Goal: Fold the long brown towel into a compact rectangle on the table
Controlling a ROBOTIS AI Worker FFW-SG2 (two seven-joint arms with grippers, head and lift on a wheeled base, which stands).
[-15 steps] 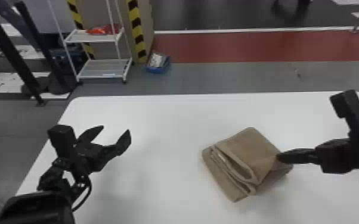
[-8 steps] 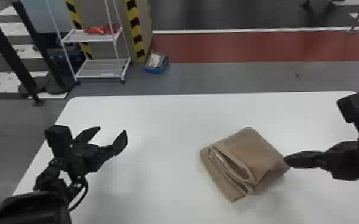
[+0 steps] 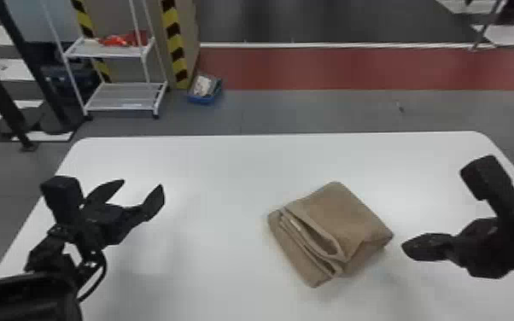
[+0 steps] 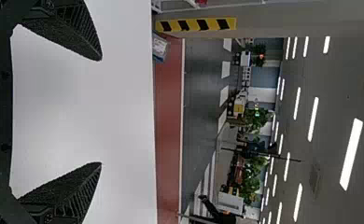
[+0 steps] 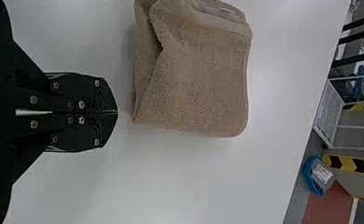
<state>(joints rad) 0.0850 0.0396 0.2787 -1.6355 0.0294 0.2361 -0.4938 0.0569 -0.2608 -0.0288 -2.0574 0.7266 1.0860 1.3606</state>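
right gripper (image 3: 406,246) withdrawn, apart from towel (image 3: 340,213)

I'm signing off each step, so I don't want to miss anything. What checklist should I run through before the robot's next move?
1. Towel fully on the table: ok.
2. Towel folded into a compact bundle: ok, several layers stacked.
3. Layers flush and even: not ok, the folds gape on the side toward the left gripper.
4. Right gripper off the towel: ok, shut, with bare table between them.
5. Left gripper clear of the towel: ok, open and well to its left.
6. Underside free of creases: cannot tell, it is hidden.
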